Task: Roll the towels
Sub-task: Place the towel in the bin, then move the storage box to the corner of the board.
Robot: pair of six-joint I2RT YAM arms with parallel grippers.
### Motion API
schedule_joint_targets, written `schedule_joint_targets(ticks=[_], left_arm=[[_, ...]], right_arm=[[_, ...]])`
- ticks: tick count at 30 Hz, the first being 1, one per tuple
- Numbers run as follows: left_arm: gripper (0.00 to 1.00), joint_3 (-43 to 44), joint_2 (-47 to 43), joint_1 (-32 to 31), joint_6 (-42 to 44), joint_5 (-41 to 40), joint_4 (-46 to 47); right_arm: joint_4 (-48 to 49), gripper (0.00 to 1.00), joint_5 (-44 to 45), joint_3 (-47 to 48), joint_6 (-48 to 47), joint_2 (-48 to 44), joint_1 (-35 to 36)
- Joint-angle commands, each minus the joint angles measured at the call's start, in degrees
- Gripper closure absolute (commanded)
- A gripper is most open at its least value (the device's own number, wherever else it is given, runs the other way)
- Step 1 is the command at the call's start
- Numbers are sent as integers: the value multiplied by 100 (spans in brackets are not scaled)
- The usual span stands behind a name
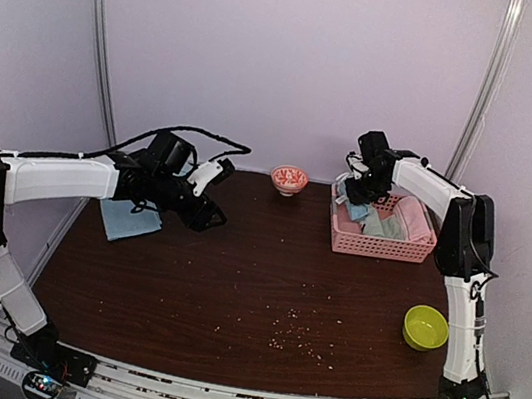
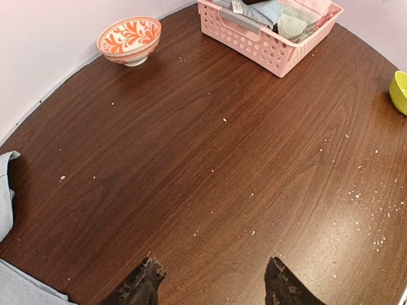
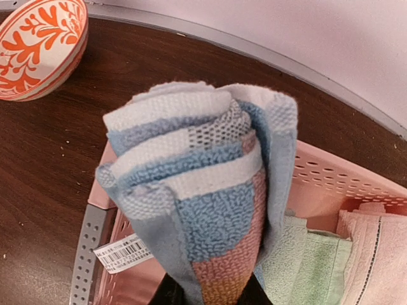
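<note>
Spotted towel [image 3: 203, 190]: bunched, clamped in your right gripper [image 3: 210, 295] above pink basket [image 1: 380, 246], desk [image 1: 252, 288] 2 o'clock. Plain towel [image 1: 128, 220]: flat at 10 o'clock, left of your left gripper [image 2: 213, 286], jaws wide apart.

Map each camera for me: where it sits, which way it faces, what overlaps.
Top external: above and behind the bases, looking down on the table; left arm and right arm show.
Left wrist: on the left arm, facing across the table at the patterned bowl and pink basket; open left gripper at bottom.
Right wrist: above the basket's end, facing down at the bundled towel gripped by the right gripper.
Shared: bowl and basket appear in all three.
</note>
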Motion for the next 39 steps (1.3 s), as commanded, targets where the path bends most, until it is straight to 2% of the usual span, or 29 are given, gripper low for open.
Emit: schedule_joint_targets(ticks=[1, 10, 19, 28, 39], left_arm=[[43, -25, 81, 37, 25, 5, 262], [43, 78, 240, 41, 45, -23, 163], [43, 109, 368, 43, -20, 67, 124], [45, 142, 471, 43, -77, 208, 104], [45, 144, 487, 37, -84, 253, 42]], right_arm=[[-132, 100, 90, 157, 630, -78, -70], [-59, 100, -1029, -906, 1376, -334, -83], [10, 100, 300, -1126, 1875, -241, -98], [88, 100, 846, -1311, 1801, -457, -379], [167, 100, 981, -1593, 1857, -502, -891]])
